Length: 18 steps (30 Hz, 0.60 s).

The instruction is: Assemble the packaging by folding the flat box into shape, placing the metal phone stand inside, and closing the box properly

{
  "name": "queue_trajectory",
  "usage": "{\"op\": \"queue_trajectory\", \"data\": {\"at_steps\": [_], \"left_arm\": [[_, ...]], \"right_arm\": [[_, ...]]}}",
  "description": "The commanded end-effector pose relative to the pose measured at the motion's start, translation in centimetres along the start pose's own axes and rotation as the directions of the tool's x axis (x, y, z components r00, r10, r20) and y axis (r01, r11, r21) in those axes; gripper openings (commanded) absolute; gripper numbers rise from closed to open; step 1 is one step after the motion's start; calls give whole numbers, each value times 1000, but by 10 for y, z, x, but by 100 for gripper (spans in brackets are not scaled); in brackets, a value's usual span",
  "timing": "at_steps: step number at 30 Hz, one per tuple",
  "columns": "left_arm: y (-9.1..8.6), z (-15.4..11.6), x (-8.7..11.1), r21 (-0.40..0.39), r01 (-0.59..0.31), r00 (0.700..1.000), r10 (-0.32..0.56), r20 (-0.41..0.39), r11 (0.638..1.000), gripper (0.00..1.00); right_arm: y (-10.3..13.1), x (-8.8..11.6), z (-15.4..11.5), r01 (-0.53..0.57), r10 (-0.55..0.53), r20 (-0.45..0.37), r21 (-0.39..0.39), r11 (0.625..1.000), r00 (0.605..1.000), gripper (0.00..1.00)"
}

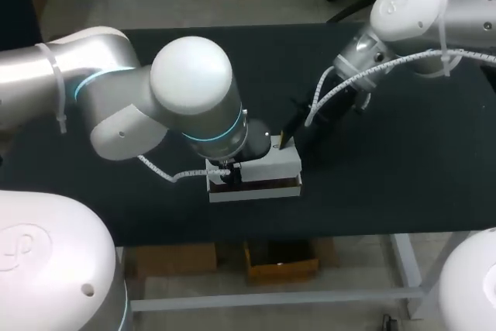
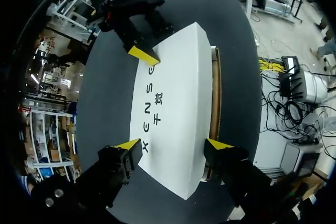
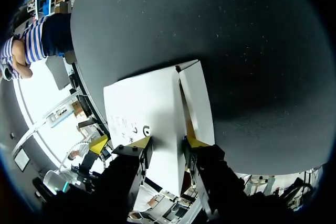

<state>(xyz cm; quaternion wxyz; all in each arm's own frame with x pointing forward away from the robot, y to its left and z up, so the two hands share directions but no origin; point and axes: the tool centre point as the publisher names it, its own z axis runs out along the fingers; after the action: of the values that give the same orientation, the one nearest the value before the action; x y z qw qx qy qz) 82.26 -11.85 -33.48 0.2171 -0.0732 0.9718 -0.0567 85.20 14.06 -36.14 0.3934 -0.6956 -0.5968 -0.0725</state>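
Head view: even overhead light, fairly dim. Bright glare patch on my left arm shell. The black table soaks up light, and shadows are barely readable on it. Left wrist view: the white box top is very bright, near clipping. Right wrist view: soft dark shadow on the table beside the box flap. Strong backlight past the table edge, clipped white.

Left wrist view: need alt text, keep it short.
A white box lies flat on the black table, with a brown edge showing along one long side. The left gripper sits over its near end, and the right gripper is at its far corner.
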Motion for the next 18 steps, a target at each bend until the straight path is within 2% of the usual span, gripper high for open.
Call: {"op": "queue_trajectory", "data": {"at_steps": [1, 2, 4, 12, 18], "left_arm": [[-3, 2, 5, -5, -1, 1000, 1, 29, 1000, 69], [-3, 3, 5, -9, -2, 999, 2, 33, 1000, 60], [-4, 4, 6, -7, -6, 999, 7, 41, 1000, 53], [-5, 9, 11, -18, -34, 995, 35, 98, 999, 57], [-5, 13, 12, -19, -27, 993, 29, 116, 999, 52]], "right_arm": [[1, 0, 0, 1, -1, 0, 6, 1000, 1000, 36], [1, 0, 0, 1, -1, 0, 6, 1000, 1000, 36], [1, 0, 0, 1, -1, 0, 6, 1000, 1000, 36], [1, 0, 0, 1, -1, 0, 6, 1000, 1000, 36], [1, 0, 0, 1, -1, 0, 6, 1000, 1000, 36]]}}
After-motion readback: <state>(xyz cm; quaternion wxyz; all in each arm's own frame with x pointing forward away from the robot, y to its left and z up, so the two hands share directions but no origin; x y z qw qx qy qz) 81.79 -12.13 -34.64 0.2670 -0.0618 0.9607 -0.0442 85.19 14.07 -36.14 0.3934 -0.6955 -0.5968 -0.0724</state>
